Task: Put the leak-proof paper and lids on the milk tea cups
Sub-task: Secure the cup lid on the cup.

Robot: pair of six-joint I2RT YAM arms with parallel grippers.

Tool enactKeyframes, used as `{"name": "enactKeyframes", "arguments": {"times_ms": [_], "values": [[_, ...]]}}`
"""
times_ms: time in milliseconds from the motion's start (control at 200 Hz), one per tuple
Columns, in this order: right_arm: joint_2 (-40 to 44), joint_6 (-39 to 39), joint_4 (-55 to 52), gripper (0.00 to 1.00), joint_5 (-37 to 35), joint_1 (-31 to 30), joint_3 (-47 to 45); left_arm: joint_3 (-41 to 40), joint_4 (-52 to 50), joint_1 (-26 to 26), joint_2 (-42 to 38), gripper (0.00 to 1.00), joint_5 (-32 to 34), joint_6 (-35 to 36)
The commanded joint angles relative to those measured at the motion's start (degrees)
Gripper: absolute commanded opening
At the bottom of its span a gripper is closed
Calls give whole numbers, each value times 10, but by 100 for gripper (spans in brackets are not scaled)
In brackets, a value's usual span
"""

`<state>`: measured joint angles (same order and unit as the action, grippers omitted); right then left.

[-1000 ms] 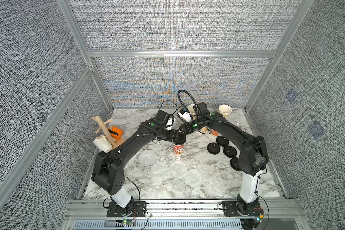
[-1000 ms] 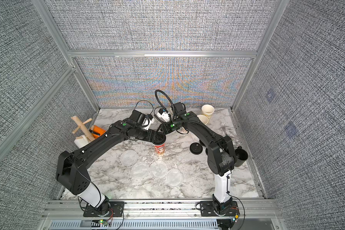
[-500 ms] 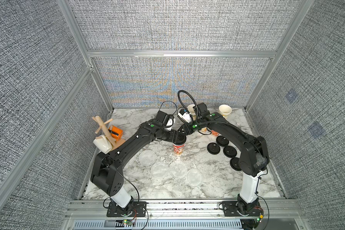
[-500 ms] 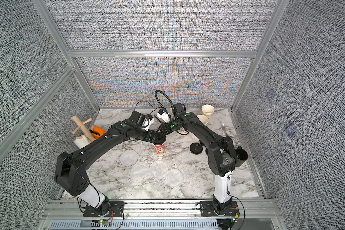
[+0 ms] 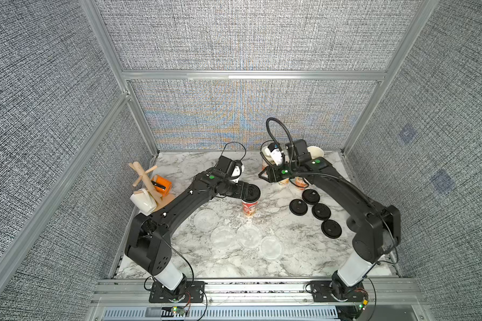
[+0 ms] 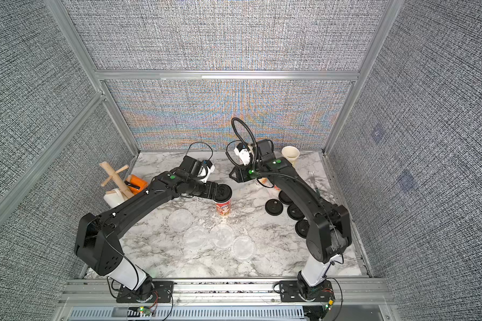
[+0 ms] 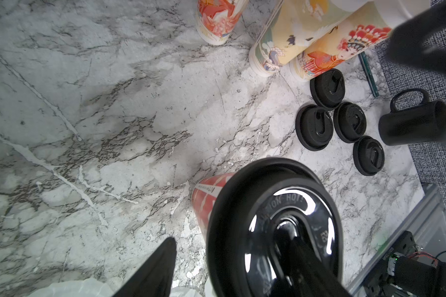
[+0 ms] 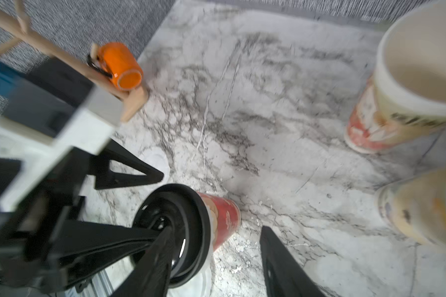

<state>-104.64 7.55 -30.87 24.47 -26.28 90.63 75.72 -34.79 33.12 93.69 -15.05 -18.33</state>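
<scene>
One disc of the leak-proof paper [image 8: 204, 279] is showing as a whitish fringe under a black lid [image 7: 276, 231]. That lid is sitting, slightly tilted, on the red-printed cup [image 5: 250, 209] standing mid-bench. So this sheet is apparently lying between rim and lid, spanning the mouth as a seal should.

The left end effector [image 7: 229, 241] is hovering directly over it with its jaws apart. One finger [image 7: 307, 270] is lying across the lid's top, seemingly pressing it down to seat it. The second finger [image 7: 162, 267] is hanging beside the cup, clear of it, so nothing is being clamped.

Four spare discs [image 5: 248, 235] are lying flat and close together on the bench [image 5: 220, 264], just in front of that cup on the robot's side. They are within easy reach of either arm, and with the one under the lid I am counting five.

The other milk tea cups [image 7: 276, 43] are standing open and uncovered near the back edge. I am counting four there, which makes five cups, though the right arm is hiding part of the group.

The right end effector [image 8: 216, 230] is hanging between those cups and the lidded one. Its jaws are apart with nothing between them, probably leaving room for the left arm's work.

Four loose lids [image 5: 321, 211] are clustered flat on the right side, making five lids, one per cup.
</scene>
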Motion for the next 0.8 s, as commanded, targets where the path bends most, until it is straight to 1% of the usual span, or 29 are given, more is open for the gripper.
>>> {"name": "enactKeyframes", "arguments": {"times_ms": [0, 70, 200, 265, 365, 420, 545, 701, 796], "values": [[35, 42, 42, 58, -22, -2, -12, -16, -165, -1, 21, 70, 105, 17], [68, 48, 45, 58, -38, -9, -41, -15, -165, -1, 20, 70, 102, 15], [141, 70, 57, 58, -116, -56, -128, -10, -165, 0, 20, 70, 95, 13], [174, 103, 74, 58, -150, -83, -177, -7, -168, -1, 19, 70, 93, 11], [209, 183, 99, 58, -192, -124, -236, -2, -173, -1, 19, 70, 91, 11], [215, 237, 105, 58, -214, -144, -255, 0, -174, 0, 18, 70, 90, 8], [207, 339, 135, 58, -236, -183, -281, 0, -172, -1, 16, 70, 85, 6], [182, 424, 172, 56, -244, -214, -298, 0, -170, -1, 13, 70, 80, 4], [175, 456, 192, 55, -250, -224, -311, 1, -171, -1, 11, 70, 80, 3]]}}
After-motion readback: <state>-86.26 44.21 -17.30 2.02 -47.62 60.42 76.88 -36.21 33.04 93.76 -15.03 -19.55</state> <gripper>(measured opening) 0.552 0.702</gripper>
